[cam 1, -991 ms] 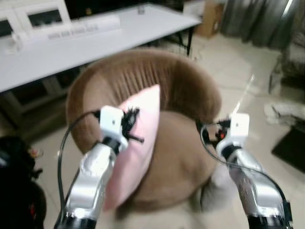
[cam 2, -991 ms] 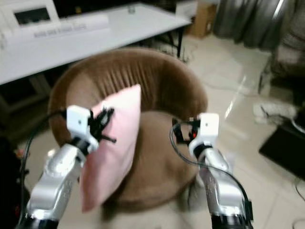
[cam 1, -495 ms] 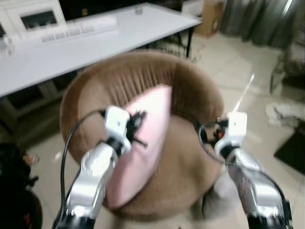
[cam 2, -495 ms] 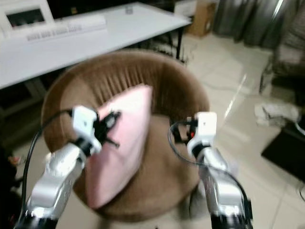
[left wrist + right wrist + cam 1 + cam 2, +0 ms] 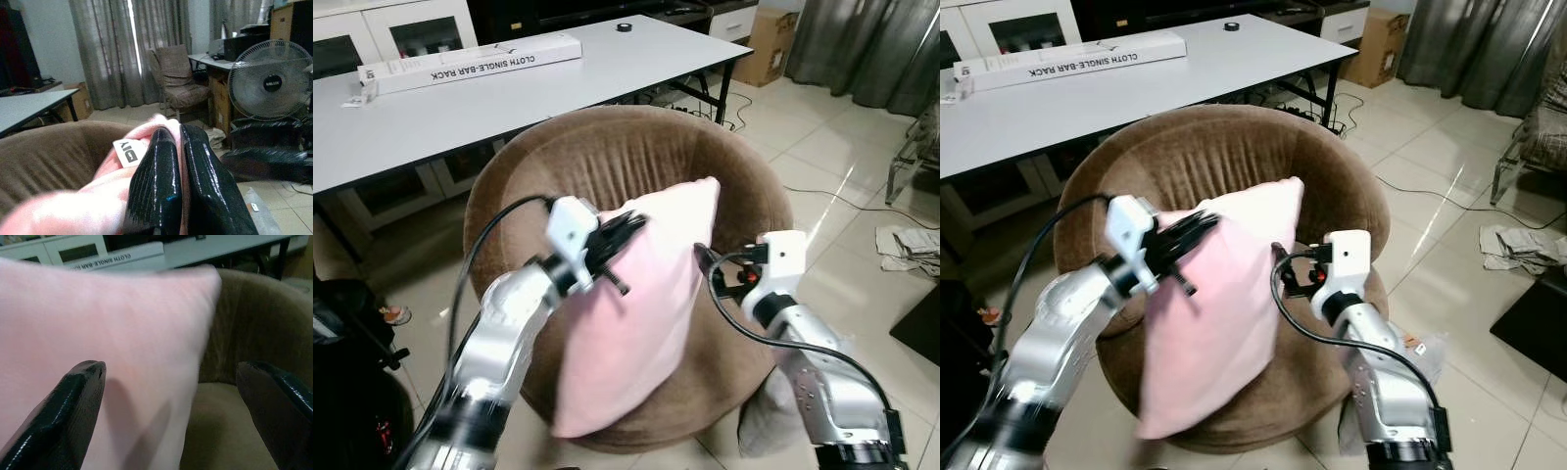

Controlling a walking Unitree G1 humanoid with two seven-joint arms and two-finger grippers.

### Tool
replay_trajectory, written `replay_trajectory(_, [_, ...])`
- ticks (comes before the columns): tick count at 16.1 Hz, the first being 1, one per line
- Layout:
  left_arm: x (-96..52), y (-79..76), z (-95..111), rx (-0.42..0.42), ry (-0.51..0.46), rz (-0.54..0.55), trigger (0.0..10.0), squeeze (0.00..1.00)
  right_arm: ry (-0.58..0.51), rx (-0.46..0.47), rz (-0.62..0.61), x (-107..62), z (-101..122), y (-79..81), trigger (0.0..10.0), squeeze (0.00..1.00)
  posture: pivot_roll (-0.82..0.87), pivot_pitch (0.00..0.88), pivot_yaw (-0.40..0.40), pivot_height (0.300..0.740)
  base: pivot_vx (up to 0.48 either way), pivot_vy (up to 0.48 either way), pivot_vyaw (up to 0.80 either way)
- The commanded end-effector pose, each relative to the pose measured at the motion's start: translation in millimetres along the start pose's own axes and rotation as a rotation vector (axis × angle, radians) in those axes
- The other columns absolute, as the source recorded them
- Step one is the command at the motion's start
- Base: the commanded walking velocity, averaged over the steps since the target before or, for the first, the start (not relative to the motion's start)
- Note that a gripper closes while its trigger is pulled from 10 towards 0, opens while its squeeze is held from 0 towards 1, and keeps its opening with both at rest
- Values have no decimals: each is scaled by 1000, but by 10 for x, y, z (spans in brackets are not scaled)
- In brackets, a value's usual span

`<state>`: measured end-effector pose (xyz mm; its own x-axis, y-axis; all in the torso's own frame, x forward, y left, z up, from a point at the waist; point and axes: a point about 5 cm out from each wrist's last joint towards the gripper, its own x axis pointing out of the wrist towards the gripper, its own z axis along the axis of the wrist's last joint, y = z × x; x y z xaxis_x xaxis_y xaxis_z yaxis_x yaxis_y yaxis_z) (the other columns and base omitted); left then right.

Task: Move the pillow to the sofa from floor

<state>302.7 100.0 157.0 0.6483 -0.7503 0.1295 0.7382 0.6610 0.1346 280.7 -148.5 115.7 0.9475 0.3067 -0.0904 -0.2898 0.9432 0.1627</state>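
Pink pillow [image 5: 636,304] held up in the air above the seat of the round brown sofa chair [image 5: 607,162], hanging tilted with one corner high toward the right and the lower end drooping over the chair's near edge. Left gripper [image 5: 625,238] at the pillow's upper left edge, jaws pressed together on the fabric, a white label [image 5: 128,152] of the pillow showing just beside the black fingers [image 5: 159,186]. Right gripper [image 5: 1285,274] just right of the pillow near its upper corner, jaws spread wide and holding nothing, one finger [image 5: 73,411] in front of the pink surface and the other over the brown seat. Behind the chair, a white worktop [image 5: 460,98] carrying a long white box [image 5: 470,62] and a small dark roll [image 5: 625,27]. Far right, grey curtains [image 5: 871,44] and a cardboard box [image 5: 766,44]; pale tiled floor [image 5: 822,166] around the chair, with crumpled papers [image 5: 911,245] at right.
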Motion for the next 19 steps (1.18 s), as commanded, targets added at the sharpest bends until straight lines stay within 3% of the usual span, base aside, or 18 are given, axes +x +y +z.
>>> replay_trajectory(1, [82, 18, -43, 15, 0, -24, 10000, 0, -9, -4, 9, -27, 43, -13, 10000, 0, 29, 0, 12, 740, 0, 0, 0])
replay_trajectory(4, [279, 44, -208, 11, 37, -75, 10000, 0, 3, -33, 32, -129, 51, -12, 10000, 0, -13, 0, 12, 740, 0, 0, 0])
replay_trajectory(8, [358, 212, -287, 49, 92, -46, 10000, 0, 44, -72, 92, -310, 48, 65, 10000, 0, -74, 0, 5, 740, 0, 0, 0])
replay_trajectory(11, [243, 477, -393, 136, 232, 46, 10000, 0, 122, -135, 215, -406, -30, 215, 10000, 0, -115, 0, 7, 740, 0, 0, 0])
replay_trajectory(13, [100, 719, -431, 172, 341, 155, 10000, 0, 245, -254, 357, -436, -188, 314, 10000, 0, -139, 0, 2, 740, 0, 0, 0])
replay_trajectory(17, [-38, 890, -501, 277, 477, 273, 10000, 0, 290, -294, 433, -308, -283, 405, 10000, 0, -149, 0, -9, 740, 0, 0, 0])
replay_trajectory(19, [-70, 953, -510, 387, 557, 308, 10000, 0, 316, -313, 494, -235, -343, 518, 10000, 0, -162, 0, -22, 740, 0, 0, 0])
